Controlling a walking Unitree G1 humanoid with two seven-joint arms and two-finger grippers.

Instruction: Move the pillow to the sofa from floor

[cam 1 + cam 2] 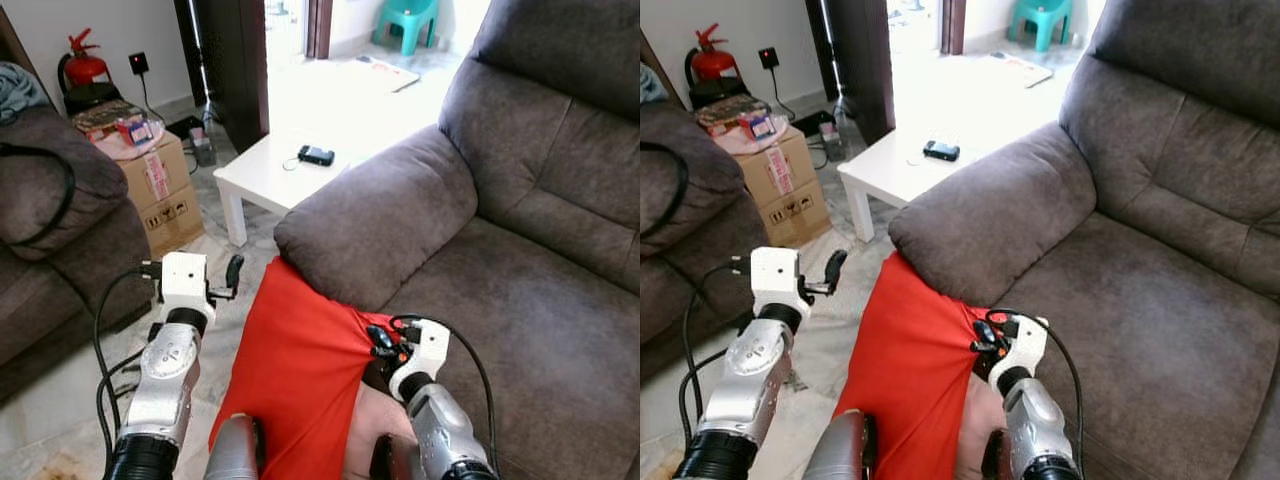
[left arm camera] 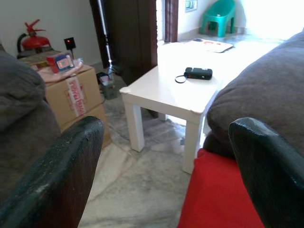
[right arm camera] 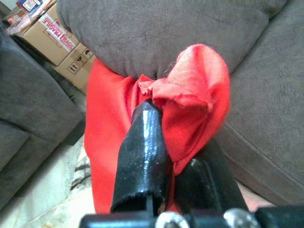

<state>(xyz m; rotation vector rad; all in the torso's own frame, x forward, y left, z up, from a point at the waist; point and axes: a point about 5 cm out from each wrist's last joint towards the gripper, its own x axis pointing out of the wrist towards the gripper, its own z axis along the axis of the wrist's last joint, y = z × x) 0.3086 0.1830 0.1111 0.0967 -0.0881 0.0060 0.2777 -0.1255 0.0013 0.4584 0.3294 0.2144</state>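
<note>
A red pillow [image 1: 295, 370] hangs between my arms, its upper edge against the front of the grey sofa's armrest [image 1: 375, 215]. My right gripper [image 1: 378, 342] is shut on the pillow's right corner, at the front edge of the sofa seat [image 1: 520, 330]; in the right wrist view the red cloth [image 3: 190, 95] bunches over the black fingers [image 3: 142, 152]. My left gripper [image 1: 232, 275] is open to the left of the pillow, above the floor, holding nothing. The left wrist view looks between its fingertips [image 2: 57, 175] at the pillow's edge [image 2: 218, 199].
A low white table [image 1: 275, 175] with a small black device [image 1: 316, 155] stands beyond the armrest. Cardboard boxes [image 1: 160, 195] and a red fire extinguisher [image 1: 82, 68] sit at the back left. Another grey sofa [image 1: 50, 240] lies to the left. Marble floor [image 1: 60, 410] runs between.
</note>
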